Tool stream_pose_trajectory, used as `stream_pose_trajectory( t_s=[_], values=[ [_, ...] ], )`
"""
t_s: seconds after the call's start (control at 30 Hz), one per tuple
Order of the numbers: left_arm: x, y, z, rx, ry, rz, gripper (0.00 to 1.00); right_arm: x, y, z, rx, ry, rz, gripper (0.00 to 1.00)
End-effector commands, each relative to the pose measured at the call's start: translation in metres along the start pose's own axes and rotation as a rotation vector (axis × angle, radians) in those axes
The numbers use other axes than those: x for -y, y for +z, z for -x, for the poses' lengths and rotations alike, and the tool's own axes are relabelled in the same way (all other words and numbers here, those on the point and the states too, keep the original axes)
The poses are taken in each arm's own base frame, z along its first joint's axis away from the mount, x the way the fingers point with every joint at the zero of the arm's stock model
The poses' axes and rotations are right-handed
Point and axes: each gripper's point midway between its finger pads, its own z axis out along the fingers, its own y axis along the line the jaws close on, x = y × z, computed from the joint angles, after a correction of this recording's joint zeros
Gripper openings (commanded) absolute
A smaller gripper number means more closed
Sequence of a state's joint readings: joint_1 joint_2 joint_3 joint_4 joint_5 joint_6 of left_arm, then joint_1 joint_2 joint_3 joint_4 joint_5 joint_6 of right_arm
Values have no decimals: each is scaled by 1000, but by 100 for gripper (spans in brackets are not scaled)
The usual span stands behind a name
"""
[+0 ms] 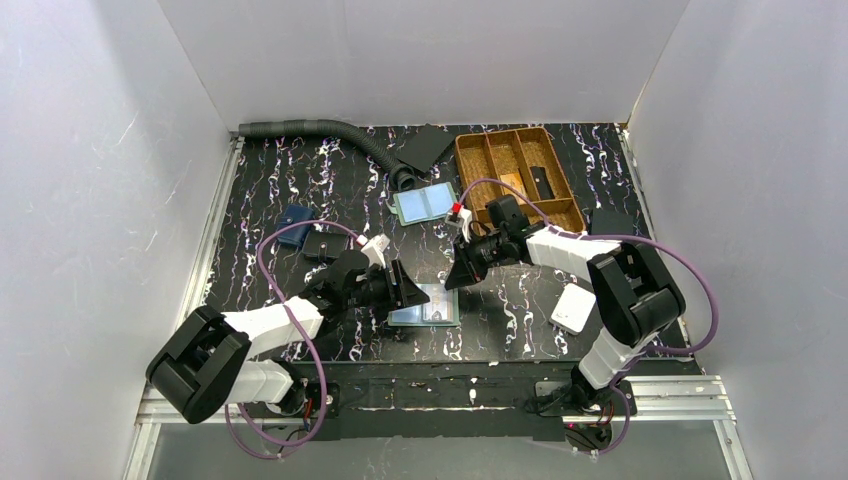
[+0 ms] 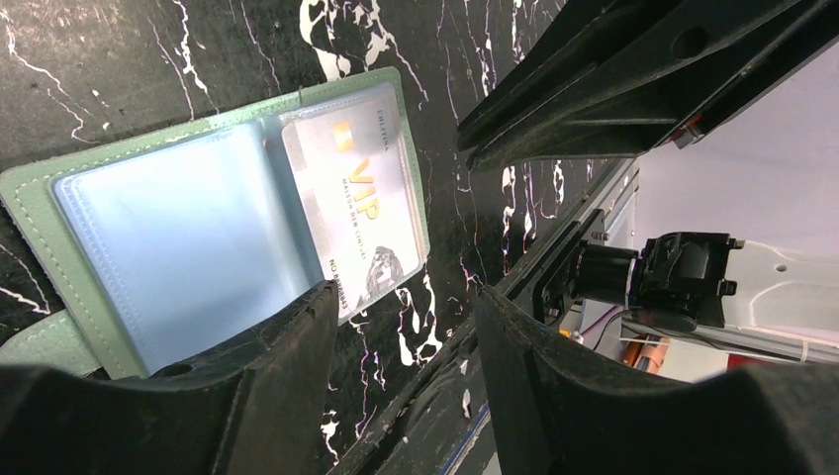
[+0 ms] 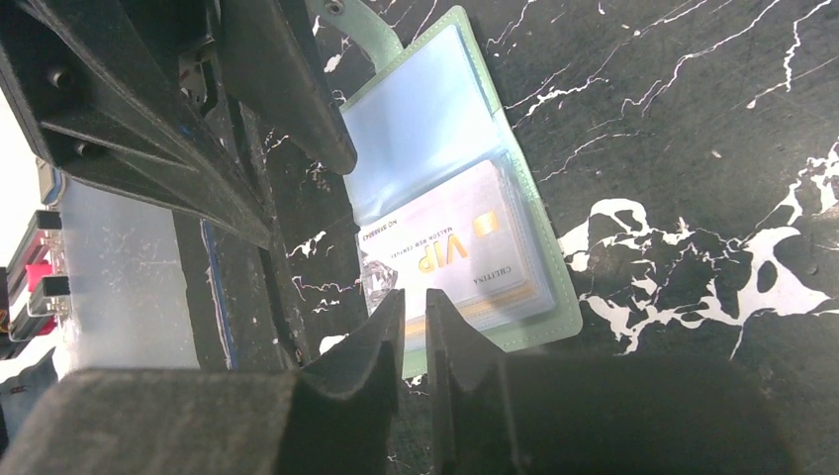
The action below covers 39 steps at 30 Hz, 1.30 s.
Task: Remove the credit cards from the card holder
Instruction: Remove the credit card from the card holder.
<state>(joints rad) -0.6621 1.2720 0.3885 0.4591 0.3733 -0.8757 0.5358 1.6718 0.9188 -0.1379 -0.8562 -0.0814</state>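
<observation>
The card holder (image 1: 430, 310) lies open on the black marbled table, green-edged, near the front edge. In the left wrist view the card holder (image 2: 178, 237) shows a pale-blue panel beside a whitish credit card (image 2: 361, 188) marked VIP in gold. That card sits fully inside the clear sleeve. My left gripper (image 2: 406, 307) is open, one finger (image 2: 297, 336) over the blue panel, nothing between the jaws. My right gripper (image 3: 414, 302) hovers over the credit card (image 3: 445, 252), its jaws a narrow slit apart and empty. In the top view both grippers, left (image 1: 408, 288) and right (image 1: 456, 278), meet at the holder.
A second open holder (image 1: 424, 203) with pale-blue panels lies further back. A wooden divided tray (image 1: 518, 175) stands at the back right. A white box (image 1: 573, 308) sits front right. A blue wallet (image 1: 294, 225) and a black one (image 1: 322, 247) lie left, and a grey hose (image 1: 320, 130) runs behind.
</observation>
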Motion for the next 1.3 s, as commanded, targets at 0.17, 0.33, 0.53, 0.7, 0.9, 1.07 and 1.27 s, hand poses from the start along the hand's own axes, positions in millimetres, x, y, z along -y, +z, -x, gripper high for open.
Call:
stream_pose_trajectory(
  t_s=[0.17, 0.33, 0.53, 0.7, 0.9, 1.07, 1.27],
  values=[
    [0, 2, 7, 30, -9, 4, 52, -2, 0, 2, 35, -5, 49, 28],
    [-3, 1, 6, 35, -20, 12, 53, -1, 3, -1, 38, 21, 58, 26],
    [-8, 1, 4, 38, -46, 29, 51, -2, 17, -11, -16, 30, 61, 18],
    [-18, 11, 1, 9, -80, 69, 41, 3, 24, -18, -55, 31, 26, 14],
    [-25, 18, -1, -8, -116, 99, 33, 14, 24, -22, -71, 40, -25, 12],
    [-31, 19, 0, 5, -146, 130, 24, 23, 25, -26, -89, 52, -68, 9],
    [-24, 22, -1, -21, -152, 108, 24, 37, 26, -34, -129, 70, -127, 7]
  ],
)
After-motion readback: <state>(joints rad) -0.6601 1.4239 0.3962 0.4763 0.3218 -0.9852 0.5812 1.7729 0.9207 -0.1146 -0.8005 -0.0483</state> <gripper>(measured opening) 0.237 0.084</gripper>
